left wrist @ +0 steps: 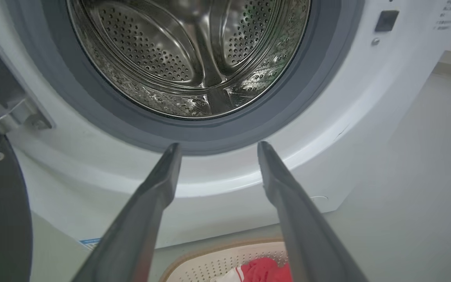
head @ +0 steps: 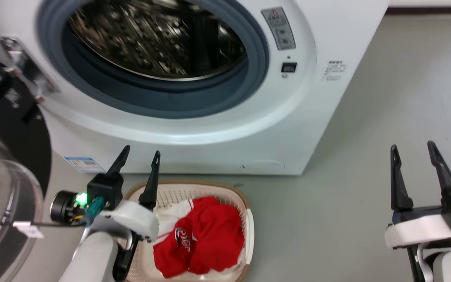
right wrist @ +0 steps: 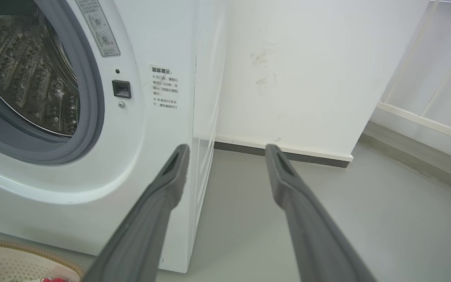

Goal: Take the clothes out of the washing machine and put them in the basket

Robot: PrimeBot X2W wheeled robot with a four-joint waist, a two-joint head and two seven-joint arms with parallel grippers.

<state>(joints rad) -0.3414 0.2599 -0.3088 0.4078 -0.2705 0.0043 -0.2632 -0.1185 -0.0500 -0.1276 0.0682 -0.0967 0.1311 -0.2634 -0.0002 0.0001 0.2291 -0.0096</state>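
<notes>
Clothes [head: 206,235]: soft red jersey garments plus white cloth, heaped in the low cream perforated plastic basket [head: 250,231] beneath your left gripper's [head: 141,150] spread, empty fingers. Right gripper [head: 412,146]: likewise spread, empty. Shiny perforated steel drum [left wrist: 186,58] of the large white washing machine [head: 210,133], ahead of the left fingers, looks bare; check its floor. Black-framed domed glass door [head: 10,164], left of them, stands open: steer clear.

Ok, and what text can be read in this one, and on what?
"温馨提示:" heads the notice on the washing machine front; its smaller lines are too small to read.
Pictogram sticker above it: too small.
Blue-edged sticker at the machine's lower corner: blurred.
Lettering on the red jersey in the basket: crumpled, unreadable.
</notes>
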